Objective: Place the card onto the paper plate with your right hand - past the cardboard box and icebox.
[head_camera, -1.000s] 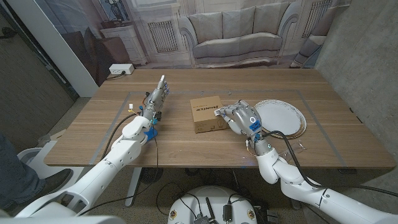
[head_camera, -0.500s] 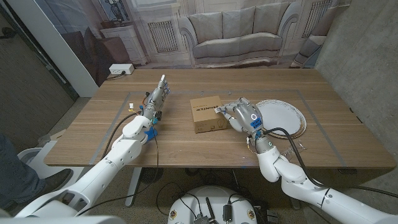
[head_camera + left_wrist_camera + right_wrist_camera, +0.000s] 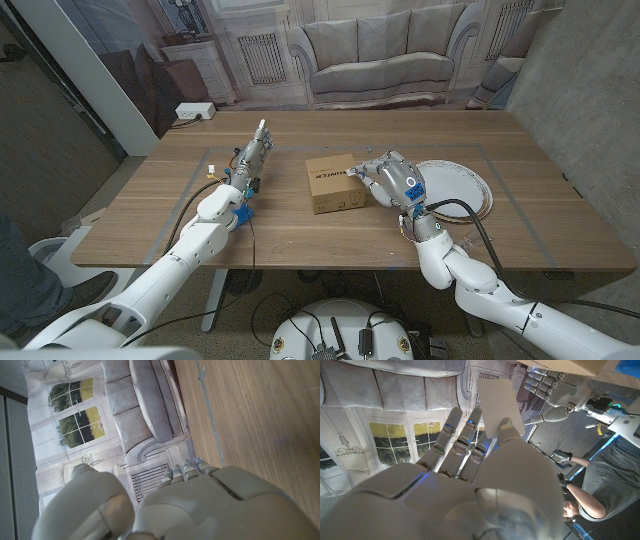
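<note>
Fingers (image 3: 470,435) of the right hand (image 3: 395,182) pinch the card (image 3: 497,405), lifted above the table (image 3: 300,240) between box (image 3: 333,183) and plate (image 3: 455,187). Delivery isn't done; the plate lies just beyond. Left hand (image 3: 252,153) looks open, probably empty.

We count: one cardboard box (image 3: 334,183) on desk (image 3: 300,235); one paper plate (image 3: 455,183); one white card (image 3: 498,405); two robot hands, left hand (image 3: 252,153) and right hand (image 3: 392,180); one person (image 3: 590,492).
</note>
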Robot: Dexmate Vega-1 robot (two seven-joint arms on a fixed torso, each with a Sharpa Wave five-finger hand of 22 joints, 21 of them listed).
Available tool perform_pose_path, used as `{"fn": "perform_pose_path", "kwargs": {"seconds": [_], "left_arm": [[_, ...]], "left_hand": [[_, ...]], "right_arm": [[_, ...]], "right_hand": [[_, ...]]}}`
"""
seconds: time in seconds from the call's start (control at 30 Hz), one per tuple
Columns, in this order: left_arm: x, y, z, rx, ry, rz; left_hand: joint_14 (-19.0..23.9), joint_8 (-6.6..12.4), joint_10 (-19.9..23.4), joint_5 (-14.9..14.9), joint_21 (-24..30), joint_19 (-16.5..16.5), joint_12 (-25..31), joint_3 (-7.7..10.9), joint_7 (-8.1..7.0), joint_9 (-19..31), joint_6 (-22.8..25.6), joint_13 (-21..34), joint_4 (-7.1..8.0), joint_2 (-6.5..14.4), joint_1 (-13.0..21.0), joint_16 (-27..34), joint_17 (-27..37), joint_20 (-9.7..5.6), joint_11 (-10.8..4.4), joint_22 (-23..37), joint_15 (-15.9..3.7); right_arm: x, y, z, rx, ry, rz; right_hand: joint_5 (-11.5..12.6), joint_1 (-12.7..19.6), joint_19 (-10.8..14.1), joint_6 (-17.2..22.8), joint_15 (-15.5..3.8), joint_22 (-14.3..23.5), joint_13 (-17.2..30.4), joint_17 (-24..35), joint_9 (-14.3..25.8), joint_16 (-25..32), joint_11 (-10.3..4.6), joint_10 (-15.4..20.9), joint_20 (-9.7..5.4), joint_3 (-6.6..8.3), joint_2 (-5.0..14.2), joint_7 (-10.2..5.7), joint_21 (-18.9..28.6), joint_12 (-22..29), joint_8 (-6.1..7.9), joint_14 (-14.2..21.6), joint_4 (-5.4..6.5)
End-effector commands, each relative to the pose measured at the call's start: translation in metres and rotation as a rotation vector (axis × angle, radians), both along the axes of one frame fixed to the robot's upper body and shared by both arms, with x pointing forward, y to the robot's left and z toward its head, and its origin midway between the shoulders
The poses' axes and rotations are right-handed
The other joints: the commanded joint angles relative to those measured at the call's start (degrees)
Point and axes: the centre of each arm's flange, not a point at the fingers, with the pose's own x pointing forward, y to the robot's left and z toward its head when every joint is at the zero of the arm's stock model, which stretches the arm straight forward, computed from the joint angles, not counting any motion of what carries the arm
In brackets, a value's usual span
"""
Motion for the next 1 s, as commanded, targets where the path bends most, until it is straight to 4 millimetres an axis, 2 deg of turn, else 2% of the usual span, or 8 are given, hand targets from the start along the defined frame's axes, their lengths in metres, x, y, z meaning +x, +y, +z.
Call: {"fn": "perform_pose_path", "kwargs": {"seconds": [0.03,0.8,1.0], "left_arm": [[0.000,-0.002,-0.002,0.004,0.002,-0.002],[-0.008,-0.007,-0.004,0.007,-0.001,-0.003],[-0.009,-0.009,-0.005,0.010,-0.001,-0.005]], "left_hand": [[-0.38,-0.21,-0.41,0.03,0.01,-0.55,-0.15,-0.42,0.10,0.17,-0.24,0.28,0.06,0.15,0.28,0.12,0.21,-1.42,-0.23,0.16,0.21],[-0.40,-0.22,-0.41,0.01,0.01,-0.56,-0.15,-0.57,0.02,0.16,-0.28,0.28,0.05,0.22,0.37,0.11,0.21,-1.42,-0.16,0.16,0.21],[-0.41,-0.20,-0.44,0.01,0.00,-0.57,-0.16,-0.60,0.08,0.16,-0.23,0.28,0.05,0.24,0.39,0.11,0.21,-1.43,-0.24,0.16,0.24]], "right_arm": [[-0.011,-0.002,0.011,-0.004,0.051,0.016],[-0.041,0.005,0.042,-0.091,0.165,-0.051],[-0.048,0.009,0.051,-0.130,0.220,-0.117]], "right_hand": [[0.26,0.33,0.42,0.54,-4.75,0.09,0.22,0.10,0.33,0.30,0.00,0.18,-8.51,-0.17,0.03,-0.05,0.33,0.17,-0.09,0.49,0.18],[0.29,0.43,0.42,0.43,-4.67,0.07,0.29,0.09,0.46,0.13,-0.01,-0.04,-8.63,-0.37,0.09,-0.04,0.09,0.17,-0.14,0.21,0.35],[0.32,0.50,0.48,0.41,-4.68,0.09,0.28,0.11,0.56,0.14,0.02,-0.03,-8.64,-0.44,0.09,-0.05,0.09,0.20,-0.09,0.23,0.38]]}}
